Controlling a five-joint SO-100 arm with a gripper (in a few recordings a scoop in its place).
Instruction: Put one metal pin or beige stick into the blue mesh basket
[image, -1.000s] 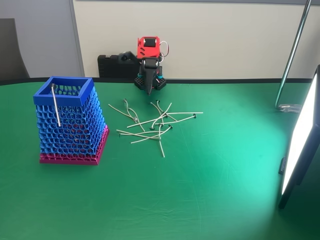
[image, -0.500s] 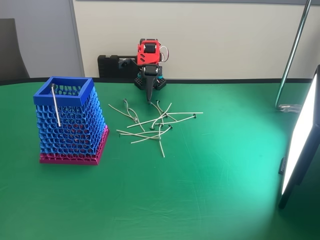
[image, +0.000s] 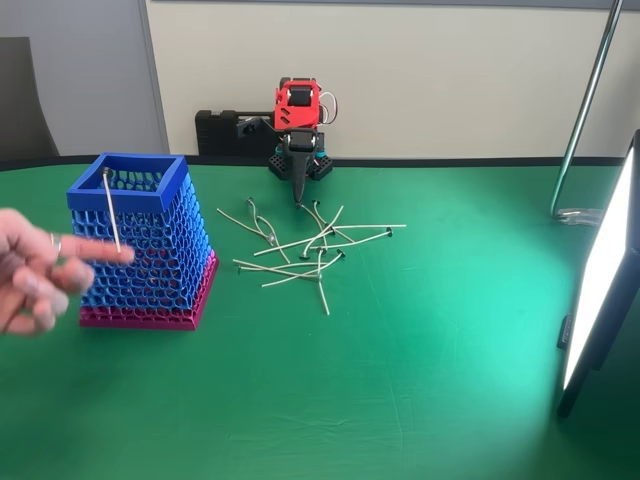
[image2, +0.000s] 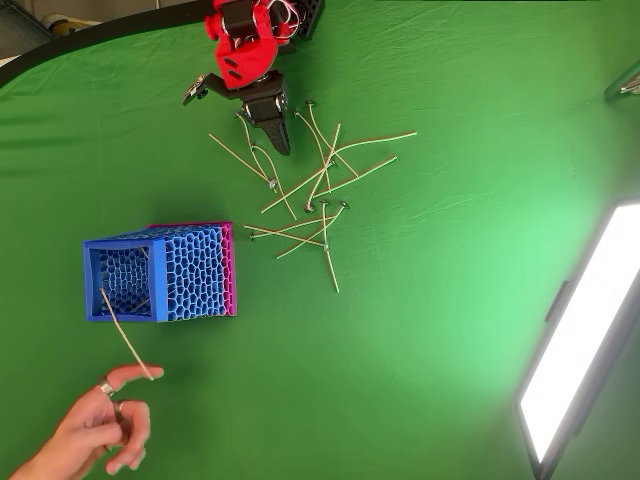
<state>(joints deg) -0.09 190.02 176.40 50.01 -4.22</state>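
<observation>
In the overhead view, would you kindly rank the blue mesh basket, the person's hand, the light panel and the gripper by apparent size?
1. blue mesh basket
2. light panel, cut off by the frame
3. person's hand, partly out of frame, so unsure against the panel
4. gripper

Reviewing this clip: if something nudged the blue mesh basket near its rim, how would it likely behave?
The blue mesh basket is open lattice, so probably light and easy to slide on the green cloth. It widens to its pink base, which should resist tipping, though it stands tall. The pin leaning against its rim would likely shift or fall.
</observation>
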